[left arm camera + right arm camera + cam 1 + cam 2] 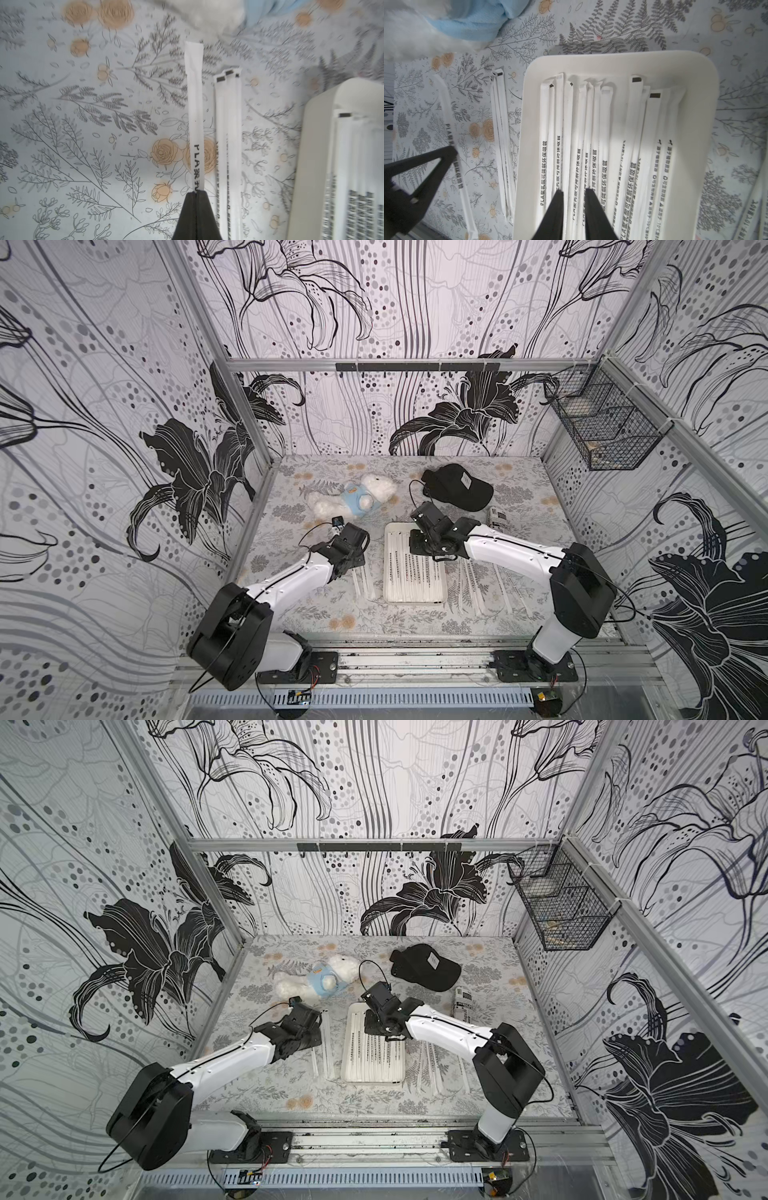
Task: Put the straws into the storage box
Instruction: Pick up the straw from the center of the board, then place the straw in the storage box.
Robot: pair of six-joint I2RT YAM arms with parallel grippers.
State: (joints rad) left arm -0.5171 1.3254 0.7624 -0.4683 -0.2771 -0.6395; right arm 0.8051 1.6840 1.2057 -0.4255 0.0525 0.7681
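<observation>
Left wrist: flat paper-wrapped straw (194, 116) in closed black left hand (196, 192)

Straws (411, 576) in and beside storage box (397, 525)

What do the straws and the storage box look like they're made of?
The straws: wrappers look like matte paper; flat creased ends, printed black text, no gloss. The storage box: probably moulded plastic, smooth satin white; rounded corners, thin even rim.

place: robot test cell | evidence: aluminium frame (291, 364), printed lily wall panels (415, 302), arms (286, 576) bolted to rail (415, 660)
</observation>
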